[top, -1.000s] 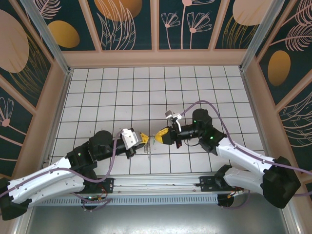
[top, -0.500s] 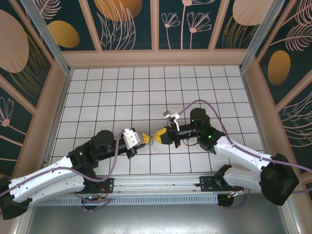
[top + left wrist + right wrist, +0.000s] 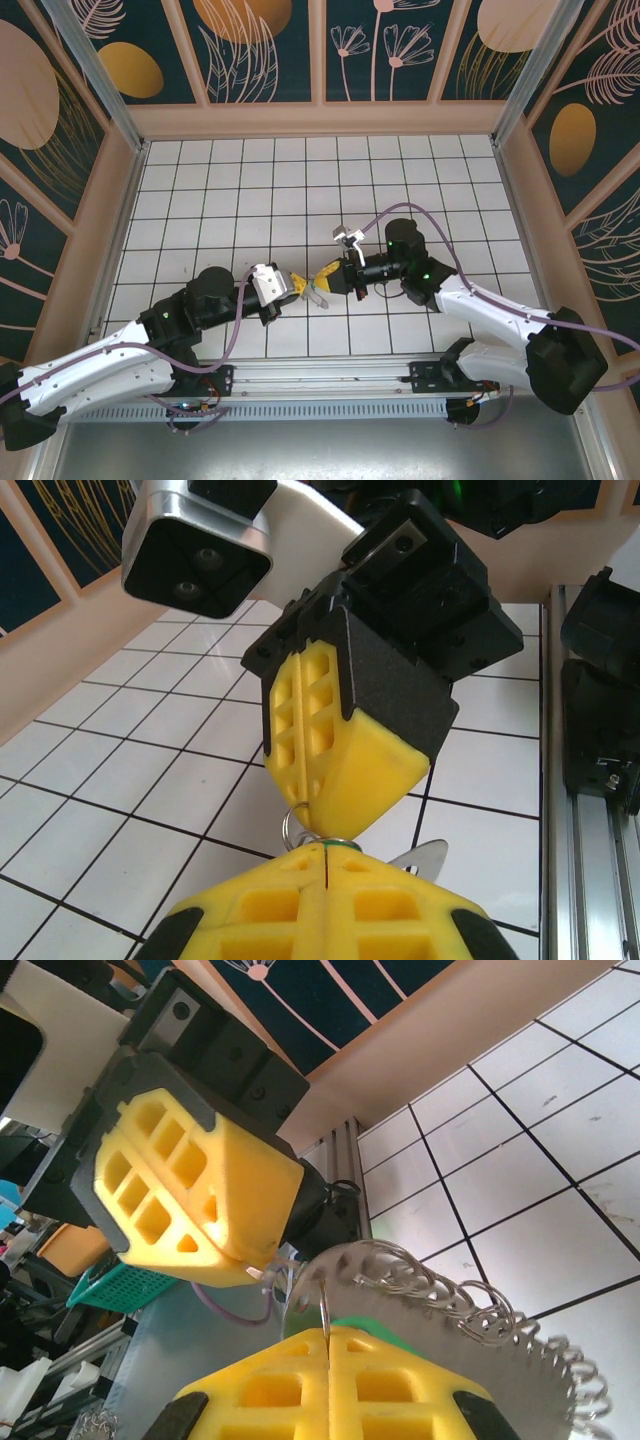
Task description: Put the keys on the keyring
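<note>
Evidently threading is in hand: above the table's [image 3: 200, 190] near edge, the left gripper [image 3: 298, 287], seemingly clamped on the keyring's wire, meets the right gripper [image 3: 325, 277], which pinches a key. Next, I judge, a fine, aligned slide onto that wire.

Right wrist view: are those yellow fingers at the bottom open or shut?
The right gripper is shut: its yellow fingers meet along a thin seam, with a wire ring and the green key caught in it.
</note>
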